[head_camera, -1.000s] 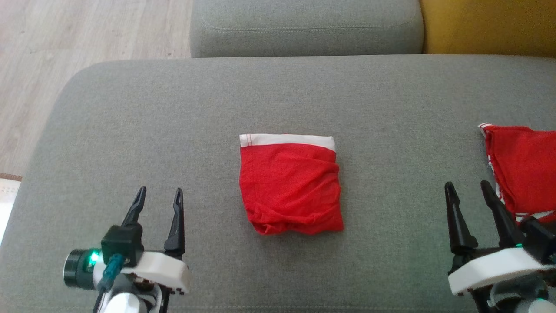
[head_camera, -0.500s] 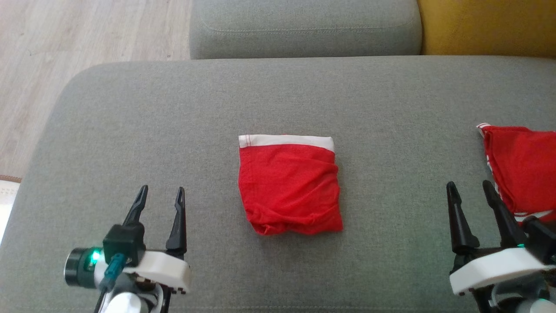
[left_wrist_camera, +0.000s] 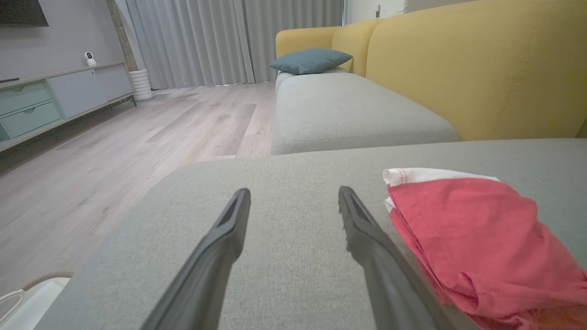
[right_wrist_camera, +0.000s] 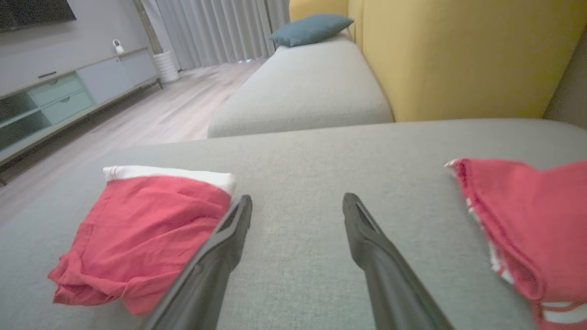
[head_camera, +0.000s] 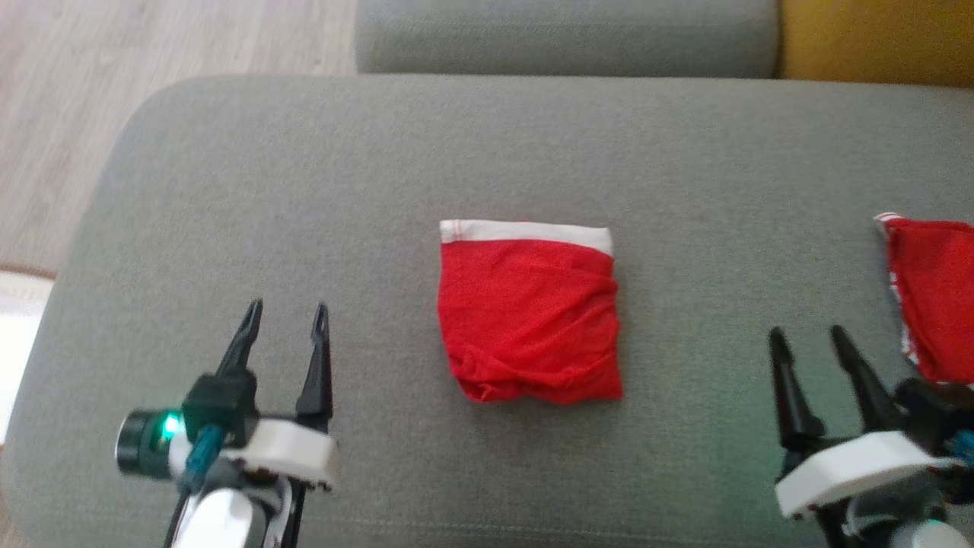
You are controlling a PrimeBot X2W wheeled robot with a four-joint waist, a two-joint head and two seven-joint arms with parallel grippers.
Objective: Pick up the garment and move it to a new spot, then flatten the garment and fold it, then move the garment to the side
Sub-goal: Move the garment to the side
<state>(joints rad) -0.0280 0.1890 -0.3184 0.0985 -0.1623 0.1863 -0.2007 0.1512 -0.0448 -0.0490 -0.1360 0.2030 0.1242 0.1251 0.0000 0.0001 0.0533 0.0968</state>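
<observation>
1. A folded red garment (head_camera: 530, 312) lies flat near the middle of the grey sofa seat (head_camera: 365, 167). It is roughly square, with its white waistband along the far edge and a rumpled fold along the near edge.
2. The left pincer (head_camera: 288, 307) hovers low over the seat, to the left of the garment and nearer the robot. Its two dark fingers are spread apart with nothing between them, and it does not touch the cloth.
3. The right pincer (head_camera: 806, 332) hangs over the seat to the right of the garment, also clear of it. It too is released, with bare grey fabric showing in the gap between its fingers.
4. A second red garment (head_camera: 936, 297) with white trim lies at the right end of the seat, just beside the right pincer and well apart from the folded one.
5. Beyond the seat runs another grey cushion section with a yellow backrest (left_wrist_camera: 458, 68) alongside it, and a blue cushion (left_wrist_camera: 312, 59) lies at its far end.
6. Pale wooden floor (head_camera: 61, 114) stretches away to the left of the sofa.
</observation>
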